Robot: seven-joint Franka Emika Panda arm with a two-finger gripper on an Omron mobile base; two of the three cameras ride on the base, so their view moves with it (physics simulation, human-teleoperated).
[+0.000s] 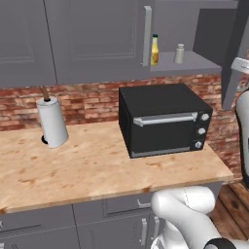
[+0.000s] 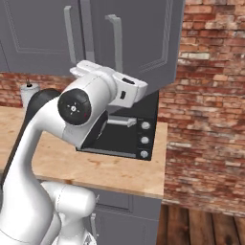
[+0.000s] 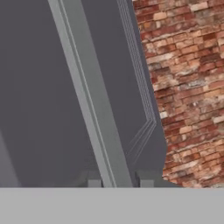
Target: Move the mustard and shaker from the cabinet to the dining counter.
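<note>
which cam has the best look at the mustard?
Left base view: the mustard stands upright on the open cabinet's shelf, left of the shaker. In the right base view and hand view, the cabinet door faces the camera, hiding the shelf.

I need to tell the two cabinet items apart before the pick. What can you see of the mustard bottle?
The mustard is a slim yellow bottle with a narrow neck and a yellow cap, plastic by the look of it. It stands upright on the grey shelf of the opened cabinet, near the shelf's left end, just right of the door's edge. The grey shaker stands apart to its right. Nothing touches the bottle but the shelf. Any label is too small to read.
</note>
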